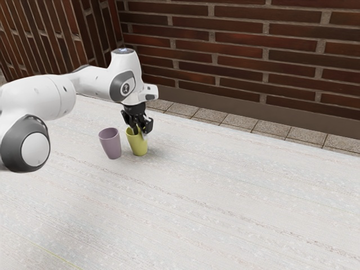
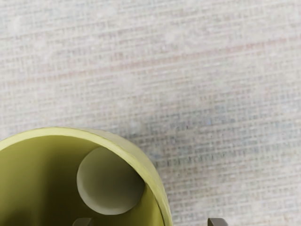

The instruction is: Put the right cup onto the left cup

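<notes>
From my remote station I see the gripper (image 1: 141, 131) low over the yellow-green cup (image 1: 138, 147), its fingers spread astride the rim: one over the cup's hollow, the other outside, with the wall between them and not pinched. That cup stands upright on the pale table (image 1: 225, 208). The purple cup (image 1: 112, 146) stands upright just beside it, toward the exterior view's left, the two apart and both mouths facing up.

The yellow-green cup (image 1: 137, 146) and mauve cup (image 1: 111, 146) show smooth, plastic-like walls; the surface (image 1: 225, 208) bears a rough, cloth-like weave. The brick wall (image 1: 242, 50) looks rough, the tiles (image 1: 227, 120) grainy like stone, the arm (image 1: 48, 97) smooth and plastic-like.
</notes>
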